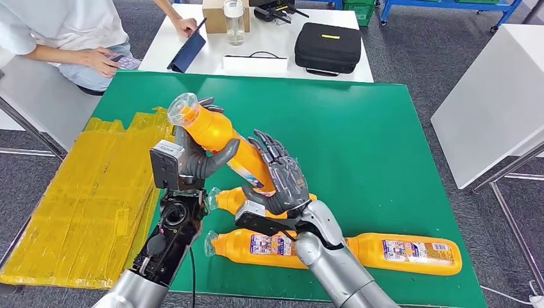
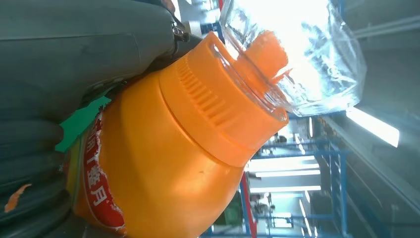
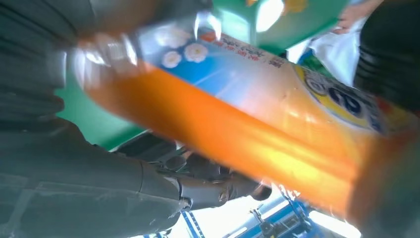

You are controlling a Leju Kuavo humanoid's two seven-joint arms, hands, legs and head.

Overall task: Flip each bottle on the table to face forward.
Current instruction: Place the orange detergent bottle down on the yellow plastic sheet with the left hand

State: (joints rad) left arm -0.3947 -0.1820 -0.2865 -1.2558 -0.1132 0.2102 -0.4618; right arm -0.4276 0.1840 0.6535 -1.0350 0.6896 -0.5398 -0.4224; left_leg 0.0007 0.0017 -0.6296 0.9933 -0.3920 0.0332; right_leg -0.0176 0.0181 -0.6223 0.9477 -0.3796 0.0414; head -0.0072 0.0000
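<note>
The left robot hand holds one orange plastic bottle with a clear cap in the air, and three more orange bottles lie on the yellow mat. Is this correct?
One detail is wrong. The left robot hand does hold the orange plastic bottle with a clear cap in the air, but the head view shows the three other orange bottles lying on the green table surface, not on the yellow mat.

An orange bottle [image 3: 237, 129] is seen close up and blurred, stretched across the right wrist view. A printed label [image 3: 277, 84] is carried on its side, with white flowers on blue and a round yellow-ringed mark (the small lettering cannot be read). The right hand [image 3: 74, 173] is shown as grey cover and a thick thumb, with darker fingers [image 3: 218, 183] lying along the bottle. Green table surface [image 3: 99, 121] is glimpsed behind, and blue framing [image 3: 277, 223] against bright light.
</note>
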